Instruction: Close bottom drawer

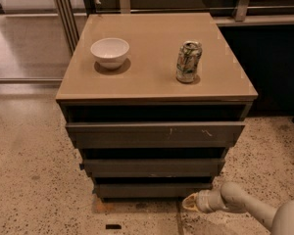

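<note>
Three drawers stack under the cabinet's (157,93) tan top, and the bottom drawer (152,190) is the lowest, next to the floor. Your gripper (190,202) is low at the cabinet's front right corner, just beside that drawer. You cannot tell whether it is spread or closed.

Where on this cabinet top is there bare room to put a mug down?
The tan top is bare between the white bowl and the can, along the front edge, and across the back. Crowding is only low down: the hand sits by the bottom drawer front, on the can's side.
</note>
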Robot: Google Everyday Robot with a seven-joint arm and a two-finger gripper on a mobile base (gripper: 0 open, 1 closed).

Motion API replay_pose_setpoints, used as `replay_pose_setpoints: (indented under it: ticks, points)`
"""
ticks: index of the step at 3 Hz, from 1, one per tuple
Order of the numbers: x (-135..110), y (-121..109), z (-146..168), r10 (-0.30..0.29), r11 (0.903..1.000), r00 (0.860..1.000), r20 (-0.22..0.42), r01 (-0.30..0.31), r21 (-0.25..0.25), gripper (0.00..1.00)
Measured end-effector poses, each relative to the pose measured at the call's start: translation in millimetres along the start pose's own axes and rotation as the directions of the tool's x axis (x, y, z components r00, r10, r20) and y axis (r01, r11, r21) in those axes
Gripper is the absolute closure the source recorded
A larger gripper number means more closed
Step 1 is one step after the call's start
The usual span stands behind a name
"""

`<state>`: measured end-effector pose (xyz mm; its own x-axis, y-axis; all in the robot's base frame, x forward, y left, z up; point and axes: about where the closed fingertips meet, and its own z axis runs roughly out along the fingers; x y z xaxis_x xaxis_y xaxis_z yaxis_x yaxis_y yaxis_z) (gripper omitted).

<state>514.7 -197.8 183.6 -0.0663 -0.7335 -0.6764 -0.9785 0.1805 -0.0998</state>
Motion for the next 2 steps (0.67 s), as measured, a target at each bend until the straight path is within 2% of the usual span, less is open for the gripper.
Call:
replay_pose_setpoints:
  ticks: [1, 2]
  points:
    - [-1.7, 2.7, 0.1, 0.003, 1.0000, 1.000, 0.001, -0.003, -0.008, 0.81]
    - [-1.7, 2.7, 0.1, 0.003, 1.0000, 1.000, 0.001, -0.003, -0.008, 0.58]
